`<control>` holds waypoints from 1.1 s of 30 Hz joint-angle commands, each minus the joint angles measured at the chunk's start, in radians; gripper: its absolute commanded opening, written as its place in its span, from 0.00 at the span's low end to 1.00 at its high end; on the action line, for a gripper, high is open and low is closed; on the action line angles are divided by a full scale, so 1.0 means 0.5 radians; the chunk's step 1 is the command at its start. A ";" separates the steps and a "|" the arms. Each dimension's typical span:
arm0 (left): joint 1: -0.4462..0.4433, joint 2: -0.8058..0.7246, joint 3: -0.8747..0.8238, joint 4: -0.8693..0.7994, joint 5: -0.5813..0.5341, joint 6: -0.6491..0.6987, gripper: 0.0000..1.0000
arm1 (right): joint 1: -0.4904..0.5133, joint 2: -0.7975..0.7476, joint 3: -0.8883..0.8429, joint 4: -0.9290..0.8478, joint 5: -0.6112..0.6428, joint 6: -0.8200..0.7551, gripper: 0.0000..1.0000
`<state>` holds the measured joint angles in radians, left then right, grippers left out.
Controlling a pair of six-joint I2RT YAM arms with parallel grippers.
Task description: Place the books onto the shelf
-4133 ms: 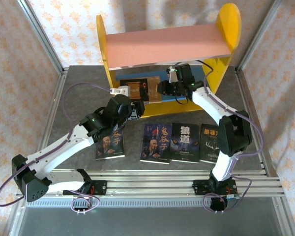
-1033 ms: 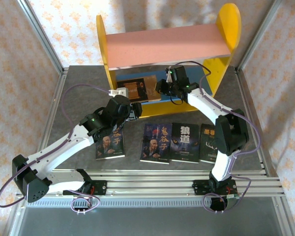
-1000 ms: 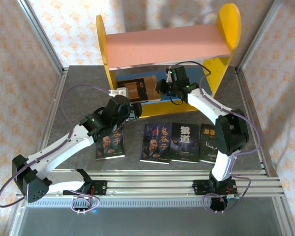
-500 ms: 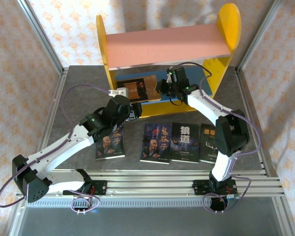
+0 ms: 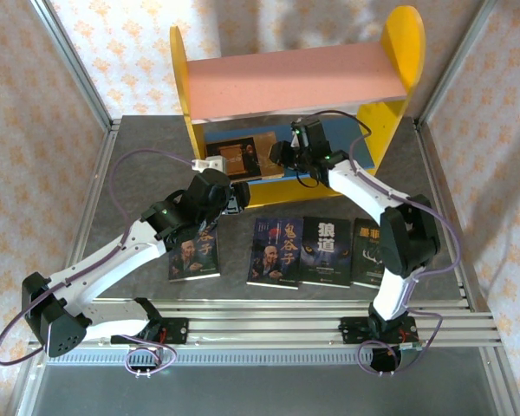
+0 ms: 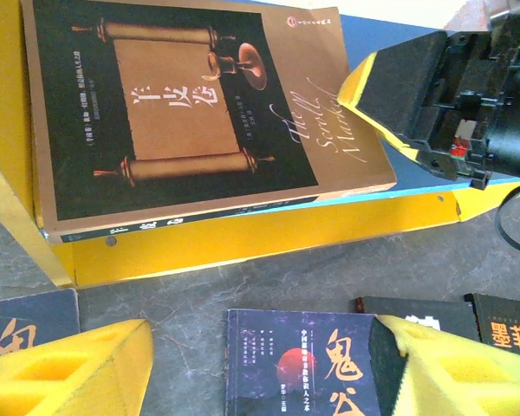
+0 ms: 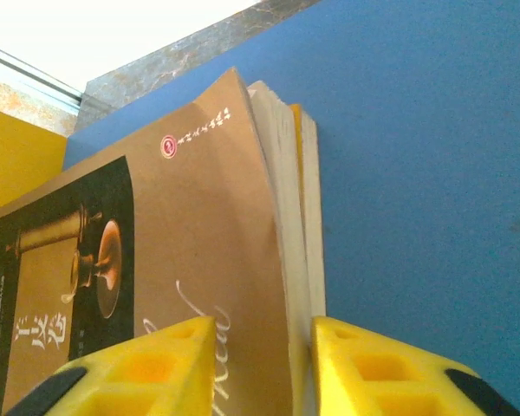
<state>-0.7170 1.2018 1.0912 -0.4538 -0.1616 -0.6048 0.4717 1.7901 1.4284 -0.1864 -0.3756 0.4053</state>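
A: Top external view first: where is the tan-brown book [image 5: 243,159]?
B: On the shelf [image 5: 399,52], lying cover up on the blue lower board [image 7: 433,173], toward its 9 o'clock end.
A: And the right gripper [image 7: 263,347]?
B: At the book's 3 o'clock edge. Its pads [image 7: 147,368] sit either side of that edge; whether they pinch it, I cannot tell.
A: Left gripper [image 6: 258,334]?
B: Jaws wide apart, holding nothing, over the table [image 5: 139,156].
A: Other books?
B: Four dark books [image 5: 276,251] lie in a row at 6 o'clock of the shelf.
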 commanded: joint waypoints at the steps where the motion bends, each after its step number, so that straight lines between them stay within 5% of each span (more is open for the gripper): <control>1: 0.023 -0.050 0.040 -0.096 -0.068 0.018 0.68 | 0.032 -0.173 -0.015 -0.085 0.156 -0.128 0.35; 11: 0.047 -0.165 0.110 -0.261 -0.203 0.102 0.69 | 0.291 -0.230 0.143 -0.378 0.521 -0.364 0.37; 33: 0.090 -0.314 0.033 -0.369 -0.309 0.096 0.70 | 0.627 0.245 0.608 -0.690 0.730 -0.536 0.37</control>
<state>-0.6842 1.0595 1.1225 -0.6163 -0.2817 -0.5739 0.7788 1.8961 1.6890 -0.4881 -0.0551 0.1612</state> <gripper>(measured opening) 0.699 0.370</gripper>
